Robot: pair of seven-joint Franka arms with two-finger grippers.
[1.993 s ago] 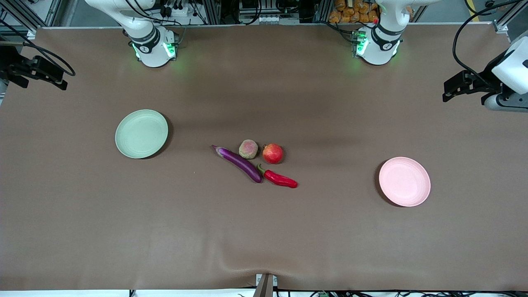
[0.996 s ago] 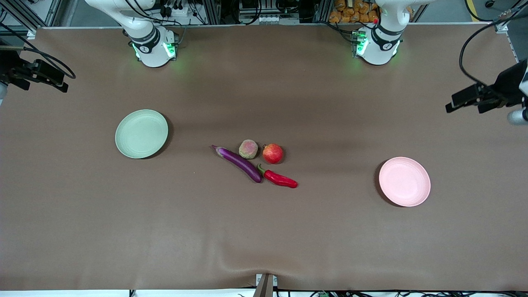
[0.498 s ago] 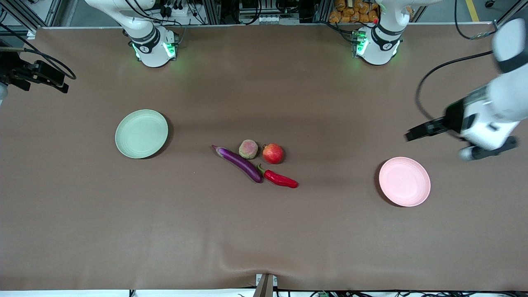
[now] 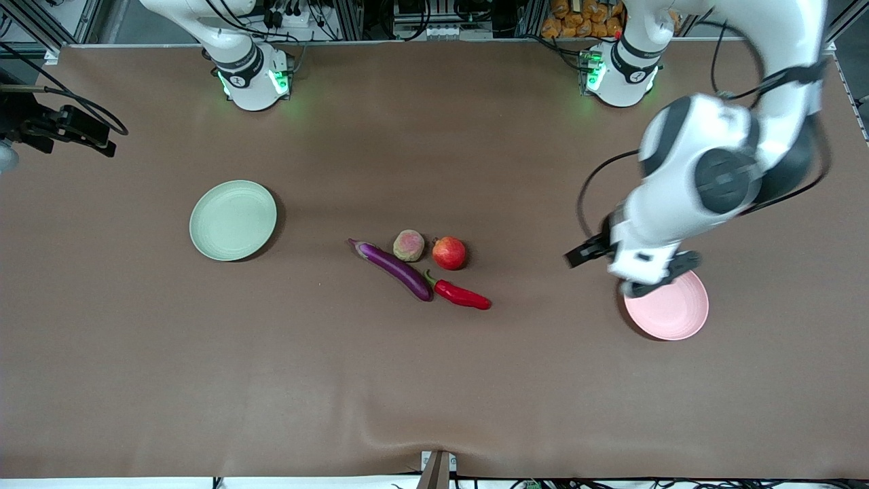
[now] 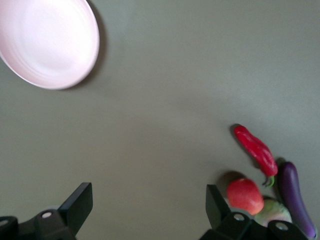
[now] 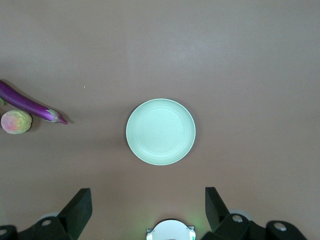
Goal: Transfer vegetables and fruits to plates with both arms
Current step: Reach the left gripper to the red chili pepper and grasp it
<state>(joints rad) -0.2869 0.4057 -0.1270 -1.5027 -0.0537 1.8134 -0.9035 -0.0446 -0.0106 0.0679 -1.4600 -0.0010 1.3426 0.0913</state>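
Fingers [image 5: 80,206] of the left gripper [image 5: 148,202] stand wide apart and hold nothing. Over the last second or so this gripper has swung in from the table's edge at the left arm's end and now hangs over the upper rim of the pink plate [image 4: 672,314], in the middle band of the front view. Its camera already takes in the produce, so I judge this an approach toward a first pick.

The red fruit [image 4: 449,252] and the mottled fruit [image 4: 409,245] sit side by side at the centre of the front view. Just below them lie the eggplant [image 4: 394,269] and the chili pepper [image 4: 460,294]. None has moved, and both plates are bare.

The right gripper [image 6: 148,202], also open and empty, waits high at the upper corner of the front view at the right arm's end, looking down on the green plate [image 4: 233,220].
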